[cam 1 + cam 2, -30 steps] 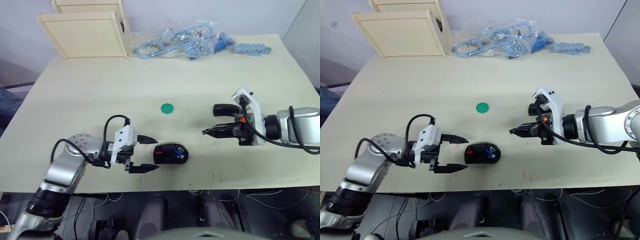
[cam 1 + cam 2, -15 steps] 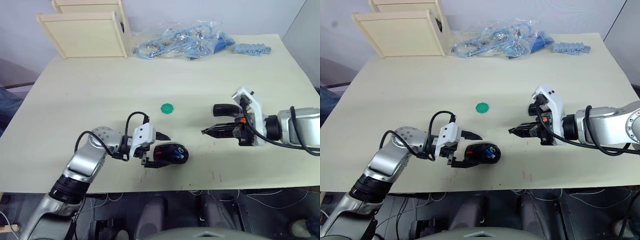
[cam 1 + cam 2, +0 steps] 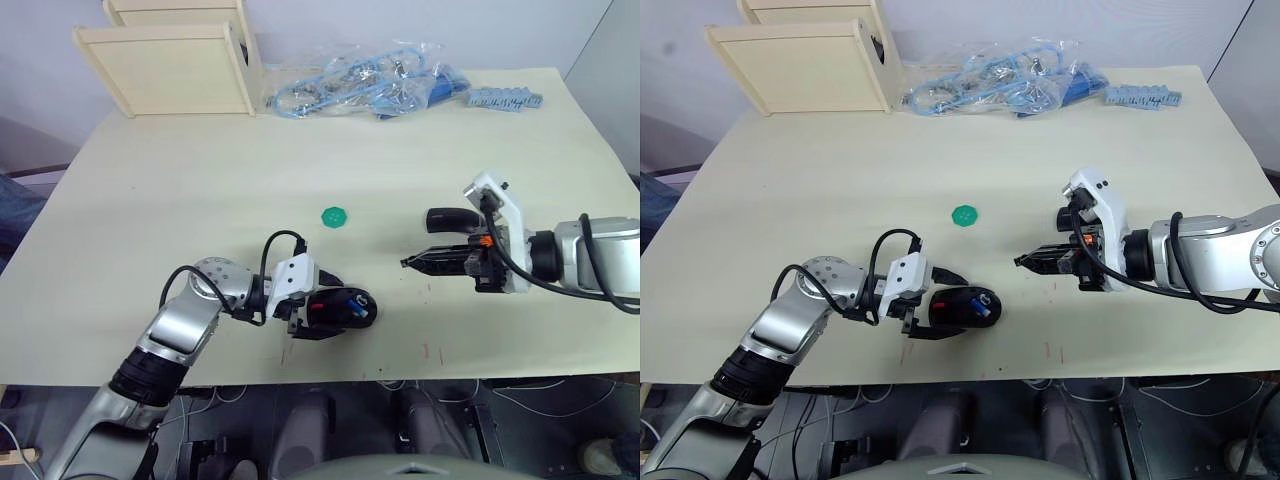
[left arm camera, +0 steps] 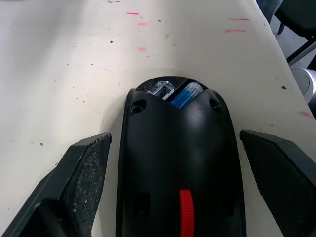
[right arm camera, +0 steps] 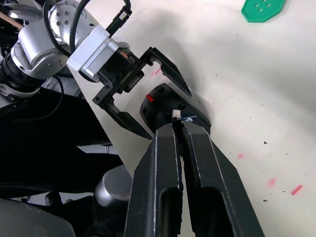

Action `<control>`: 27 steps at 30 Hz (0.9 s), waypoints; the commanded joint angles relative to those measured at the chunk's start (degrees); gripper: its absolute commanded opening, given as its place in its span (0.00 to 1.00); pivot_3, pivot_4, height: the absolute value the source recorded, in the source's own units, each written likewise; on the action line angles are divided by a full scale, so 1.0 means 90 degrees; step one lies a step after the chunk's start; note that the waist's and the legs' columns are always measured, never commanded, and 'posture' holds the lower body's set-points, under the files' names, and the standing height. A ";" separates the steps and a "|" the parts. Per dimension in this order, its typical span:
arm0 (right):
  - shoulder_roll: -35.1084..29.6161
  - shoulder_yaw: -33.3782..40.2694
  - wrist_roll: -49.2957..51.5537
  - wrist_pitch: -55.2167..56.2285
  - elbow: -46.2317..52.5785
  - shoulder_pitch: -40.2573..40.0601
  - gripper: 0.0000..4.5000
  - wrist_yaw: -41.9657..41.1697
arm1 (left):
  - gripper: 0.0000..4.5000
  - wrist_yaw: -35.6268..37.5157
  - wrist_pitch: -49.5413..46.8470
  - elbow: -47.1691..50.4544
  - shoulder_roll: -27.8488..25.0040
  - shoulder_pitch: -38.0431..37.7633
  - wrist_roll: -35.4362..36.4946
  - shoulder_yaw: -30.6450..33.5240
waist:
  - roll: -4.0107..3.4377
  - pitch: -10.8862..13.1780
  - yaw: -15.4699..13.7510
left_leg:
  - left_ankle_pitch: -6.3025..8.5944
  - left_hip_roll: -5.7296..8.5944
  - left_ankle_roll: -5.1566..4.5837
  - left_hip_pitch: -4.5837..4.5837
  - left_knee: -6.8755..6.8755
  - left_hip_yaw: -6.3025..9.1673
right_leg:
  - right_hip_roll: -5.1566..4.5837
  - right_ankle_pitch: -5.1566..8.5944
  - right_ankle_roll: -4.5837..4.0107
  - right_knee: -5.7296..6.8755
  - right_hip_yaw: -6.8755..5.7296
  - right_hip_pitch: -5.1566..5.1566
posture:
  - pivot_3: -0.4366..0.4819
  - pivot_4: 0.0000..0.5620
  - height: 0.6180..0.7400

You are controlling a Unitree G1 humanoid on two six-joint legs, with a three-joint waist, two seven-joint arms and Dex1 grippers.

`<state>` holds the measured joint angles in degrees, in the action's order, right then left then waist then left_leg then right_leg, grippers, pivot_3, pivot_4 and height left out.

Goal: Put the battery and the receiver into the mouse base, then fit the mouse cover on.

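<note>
The black mouse base (image 3: 343, 311) lies near the table's front edge, with a red wheel on top. The blue battery (image 4: 185, 95) sits in its open bay. My left gripper (image 4: 175, 143) is open, with one finger on each side of the base and neither pad touching it. To the right, my right gripper (image 3: 406, 263) is shut and points its tips at the base from a short way off. A tiny pale piece, the receiver (image 5: 176, 114), is pinched at those tips. The glossy black mouse cover (image 3: 447, 217) lies on the table just beyond the right gripper, partly hidden by the wrist.
A green disc (image 3: 334, 216) lies mid-table, behind the base. At the back stand pale wooden boxes (image 3: 170, 65), a clear bag of blue cables (image 3: 360, 85) and a grey-blue strip (image 3: 505, 98). Red marks dot the table near its front edge (image 3: 430, 352).
My left gripper has moved right from beside the mouse base until its open fingers straddle it. The right gripper has hardly moved.
</note>
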<state>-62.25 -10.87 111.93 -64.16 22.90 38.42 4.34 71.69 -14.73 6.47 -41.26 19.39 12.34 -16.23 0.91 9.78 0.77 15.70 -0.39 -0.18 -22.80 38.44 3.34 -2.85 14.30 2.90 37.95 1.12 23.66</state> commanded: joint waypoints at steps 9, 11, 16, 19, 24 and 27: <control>-0.0026 0.0015 0.0119 0.0211 0.0224 -0.0027 0.00 0.0049 | 0.99 0.0022 0.0204 0.0081 0.0129 0.0074 -0.0070 -0.0027 | 0.0000 0.0000 0.0000 | 0.0000 0.0000 0.0000 0.0000 0.0000 0.0000 | 0.0000 0.0000 0.0000 0.0001 0.0000 0.0000 | 0.48 0.27 1.00; -0.0011 0.0004 0.0119 0.0218 0.0228 -0.0020 0.00 0.0069 | 0.99 0.0014 0.0209 0.0083 0.0161 0.0068 -0.0091 -0.0018 | 0.0000 0.0000 0.0000 | 0.0000 0.0000 0.0000 0.0000 0.0000 0.0000 | 0.0000 0.0000 0.0000 0.0000 0.0000 0.0000 | 0.48 0.27 1.00; 0.0014 -0.0030 0.0119 0.0236 0.0241 -0.0011 0.00 0.0112 | 0.88 0.0024 0.0188 0.0081 0.0194 0.0069 -0.0087 -0.0006 | 0.0000 0.0000 0.0001 | 0.0000 0.0000 0.0000 0.0000 0.0000 0.0000 | 0.0000 0.0000 0.0000 0.0000 0.0000 0.0000 | 0.48 0.27 1.00; 0.0035 -0.0061 0.0119 0.0260 0.0269 0.0009 0.00 0.0188 | 0.66 0.0003 0.0202 0.0070 0.0205 0.0067 -0.0103 0.0003 | 0.0000 0.0000 0.0000 | 0.0000 0.0000 0.0000 0.0000 0.0000 0.0001 | 0.0000 0.0000 0.0000 0.0001 0.0000 0.0000 | 0.48 0.27 1.00; 0.0068 -0.0512 0.0119 0.0247 0.0448 0.0356 0.00 0.0931 | 0.66 -0.0099 0.0163 0.0152 0.0223 -0.0006 -0.0146 -0.0022 | 0.0000 0.0000 0.0002 | 0.0000 -0.0001 0.0000 0.0001 0.0000 0.0003 | -0.0001 0.0000 0.0000 0.0002 0.0002 0.0000 | 0.48 0.27 1.00; 0.0162 -0.0791 0.0119 0.0206 0.0413 0.0567 0.00 0.1261 | 0.66 -0.0155 0.0112 0.0172 0.0258 -0.0013 -0.0158 -0.0032 | 0.0000 0.0000 0.0001 | 0.0000 -0.0001 0.0000 0.0001 0.0000 0.0006 | -0.0001 0.0000 0.0000 0.0002 0.0002 0.0000 | 0.48 0.27 1.00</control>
<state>-61.13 -17.78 112.01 -62.78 25.62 41.90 14.23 70.78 -13.65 6.27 -39.04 19.36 10.84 -16.34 0.91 9.78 0.78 15.70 -0.39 -0.18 -22.79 38.45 3.39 -2.86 14.29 2.90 37.96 1.14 23.66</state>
